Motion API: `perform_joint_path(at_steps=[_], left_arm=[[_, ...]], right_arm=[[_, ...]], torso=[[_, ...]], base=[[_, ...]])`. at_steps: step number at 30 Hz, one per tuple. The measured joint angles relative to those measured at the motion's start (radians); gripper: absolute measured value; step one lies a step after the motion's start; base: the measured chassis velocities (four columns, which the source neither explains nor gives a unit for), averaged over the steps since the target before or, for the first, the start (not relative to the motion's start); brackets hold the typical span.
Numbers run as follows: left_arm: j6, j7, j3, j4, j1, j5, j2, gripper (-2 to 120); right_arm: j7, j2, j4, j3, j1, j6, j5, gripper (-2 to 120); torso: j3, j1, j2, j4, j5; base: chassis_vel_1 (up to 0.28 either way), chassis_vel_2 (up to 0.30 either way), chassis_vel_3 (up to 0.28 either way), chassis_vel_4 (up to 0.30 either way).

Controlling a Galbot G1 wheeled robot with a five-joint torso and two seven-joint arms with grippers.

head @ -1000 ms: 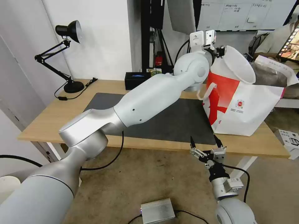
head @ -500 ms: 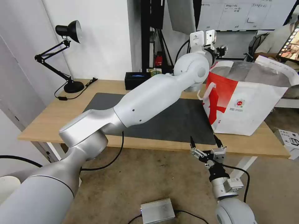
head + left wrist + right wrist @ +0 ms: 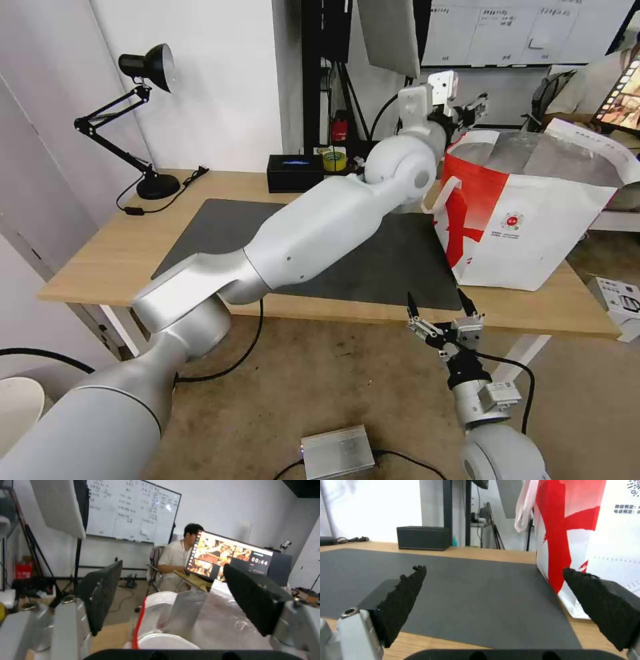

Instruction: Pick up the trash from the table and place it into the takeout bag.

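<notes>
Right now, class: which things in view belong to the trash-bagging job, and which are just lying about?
Job:
takeout bag
table
left gripper, open above the bag
white bowl inside the bag

Lying about:
desk lamp
black box
tape roll
right gripper, open, idle

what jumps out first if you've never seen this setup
The long silver left arm stretched across the light wood table, its left gripper open above the rim of the big white takeout bag with the red side panel at the table's right end. At the table's front edge, the right gripper waits open, pointing forward over the table.
</notes>
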Motion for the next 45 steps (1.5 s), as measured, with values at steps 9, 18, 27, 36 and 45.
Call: perform_joint_path(at_steps=[9, 18, 27, 36, 45], left_arm=[[-0.075, 0.125, 0.016, 0.023, 0.063, 0.199, 0.072, 99], [-0.111, 0.216, 0.000, -0.023, 0.165, 0.301, 0.190, 100], [-0.094, 0.286, -0.109, -0.122, 0.290, 0.369, 0.315, 100], [-0.036, 0.342, -0.256, -0.249, 0.474, 0.467, 0.398, 100], [0.113, 0.319, -0.442, -0.375, 0.682, 0.528, 0.424, 100]], right_arm=[[0.000, 0.000, 0.000, 0.000, 0.000, 0.000, 0.000, 100], [0.000, 0.000, 0.000, 0.000, 0.000, 0.000, 0.000, 100], [0.000, 0.000, 0.000, 0.000, 0.000, 0.000, 0.000, 100], [0.000, 0.000, 0.000, 0.000, 0.000, 0.000, 0.000, 100], [0.000, 0.000, 0.000, 0.000, 0.000, 0.000, 0.000, 100]], torso=[[0.000, 0.000, 0.000, 0.0000, -0.0002], [0.000, 0.000, 0.000, -0.0001, -0.0002], [0.000, 0.000, 0.000, 0.0001, -0.0003], [0.000, 0.000, 0.000, 0.0000, -0.0001], [0.000, 0.000, 0.000, 0.0000, -0.0002]], base=[[0.000, 0.000, 0.000, 0.000], [0.000, 0.000, 0.000, 0.000], [0.000, 0.000, 0.000, 0.000], [0.000, 0.000, 0.000, 0.000], [0.000, 0.000, 0.000, 0.000]])
